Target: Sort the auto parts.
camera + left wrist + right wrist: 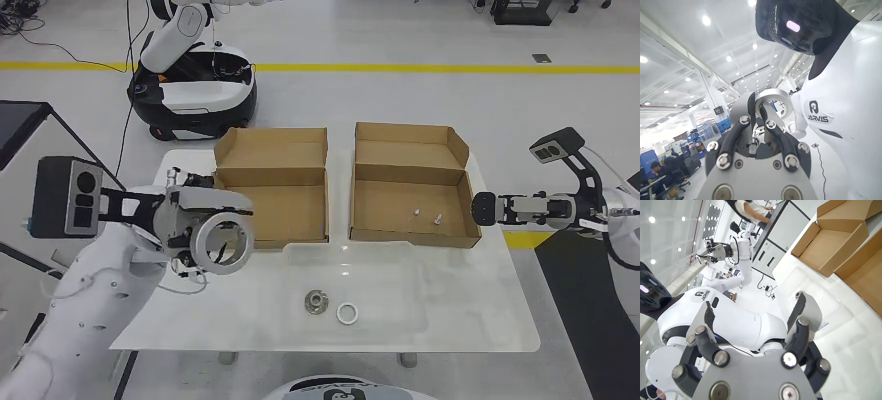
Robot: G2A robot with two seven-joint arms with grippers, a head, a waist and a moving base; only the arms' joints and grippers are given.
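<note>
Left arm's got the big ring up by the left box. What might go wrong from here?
1. The left gripper pinches the metal ring at one spot of its wall, one finger inside, one outside; it may swing or slip.
2. In the top view the ring overlaps the left box's near corner; released here, it might catch the wall.
3. The open right gripper sits well above the right box's side wall and might nudge it if lowered there.

The big ring [776, 94] is smooth, satin-bright metal. The left box [285, 205] and right box [400, 210] are matt brown cardboard. The table [430, 300] is glossy white and throws back reflections. On it, the hub [317, 301] is dull grey metal, the small ring [348, 314] shiny white, plastic-looking.
</note>
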